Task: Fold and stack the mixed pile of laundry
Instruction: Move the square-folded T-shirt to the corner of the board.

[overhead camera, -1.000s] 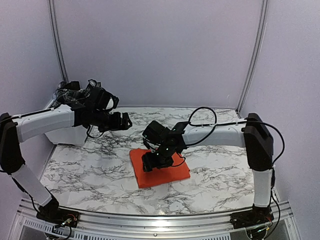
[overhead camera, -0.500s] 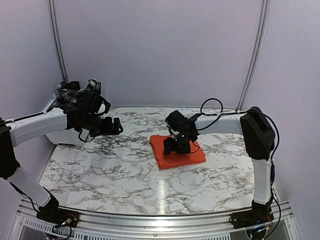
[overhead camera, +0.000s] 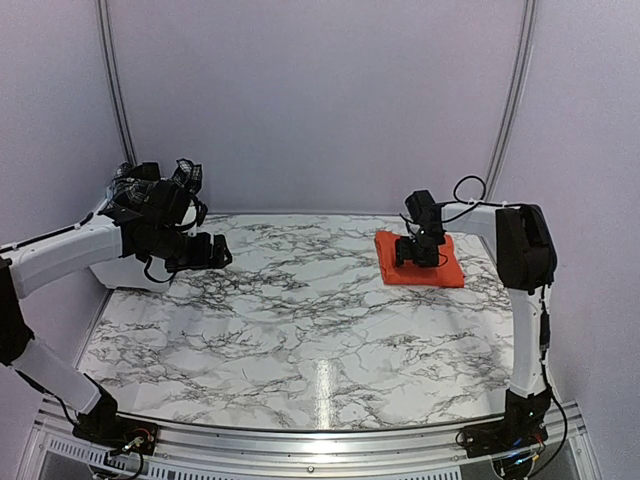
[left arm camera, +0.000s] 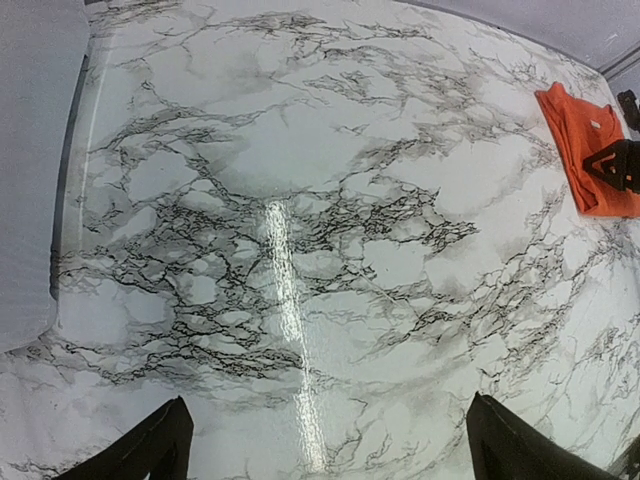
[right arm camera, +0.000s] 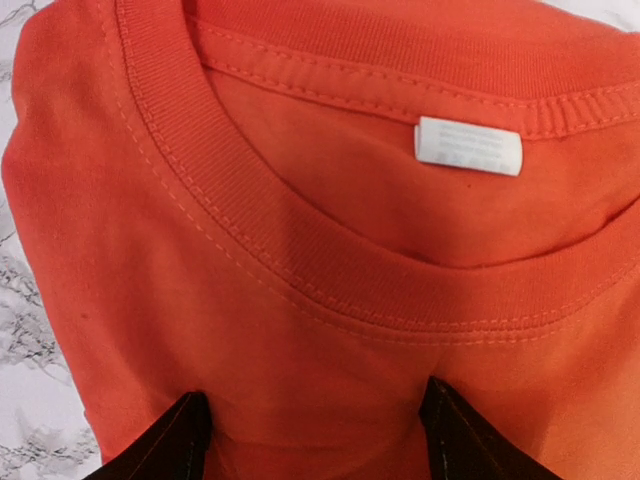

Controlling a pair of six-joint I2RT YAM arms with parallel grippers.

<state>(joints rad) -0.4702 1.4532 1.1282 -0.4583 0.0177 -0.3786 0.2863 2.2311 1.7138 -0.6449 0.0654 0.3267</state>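
Observation:
The folded orange T-shirt (overhead camera: 448,270) lies at the back right of the marble table. My right gripper (overhead camera: 416,254) rests on its left part, jaws apart, fingertips pressing the cloth. In the right wrist view the shirt (right arm camera: 300,250) fills the frame, with its collar and white label (right arm camera: 470,146) beyond my right gripper (right arm camera: 315,420). My left gripper (overhead camera: 214,250) is open and empty above the table's left side; its wrist view (left arm camera: 325,420) shows bare marble. The black-and-white plaid piece (overhead camera: 140,185) sits in the bin behind it. The pale blue piece is not in view.
The white plastic bin (overhead camera: 125,270) stands at the back left, and its wall shows in the left wrist view (left arm camera: 30,150). The orange shirt (left arm camera: 575,140) shows at that view's far right. Purple walls close the back and sides.
My right gripper has slid the folded orange shirt from the table's middle front to the back right. My left gripper has drawn back to the left, toward the bin.

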